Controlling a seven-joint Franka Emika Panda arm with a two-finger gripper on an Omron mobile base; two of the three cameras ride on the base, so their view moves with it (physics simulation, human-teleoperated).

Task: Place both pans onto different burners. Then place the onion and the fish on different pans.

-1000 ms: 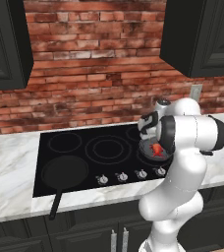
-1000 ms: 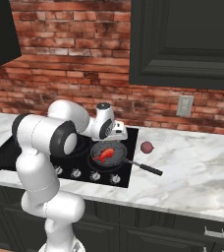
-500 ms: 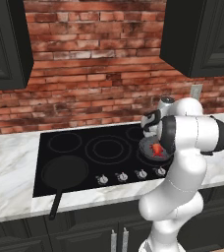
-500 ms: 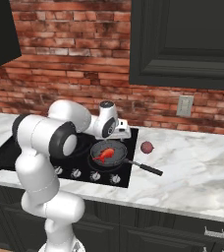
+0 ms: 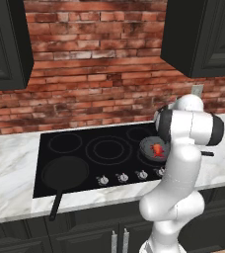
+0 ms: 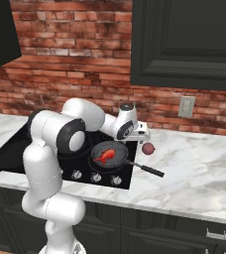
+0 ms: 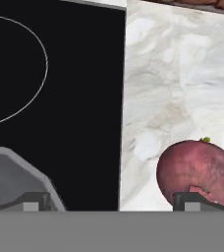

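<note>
Pans number two on your glossy black cooktop (image 5: pixel 85 143): the larger pan (image 5: pixel 65 173) sits front left, handle pointing toward the counter's front edge; the smaller pan (image 6: pixel 110 154) sits front right, handle aimed right over the marble counter (image 6: pixel 194 173). One fish (image 6: pixel 104 157) lies inside the smaller pan. One onion (image 6: pixel 147 148) rests on bare marble just beyond the cooktop's right edge (open counter around it). Your gripper (image 6: pixel 141 133) hangs above it, jaws spread wide, holding nothing.
</note>
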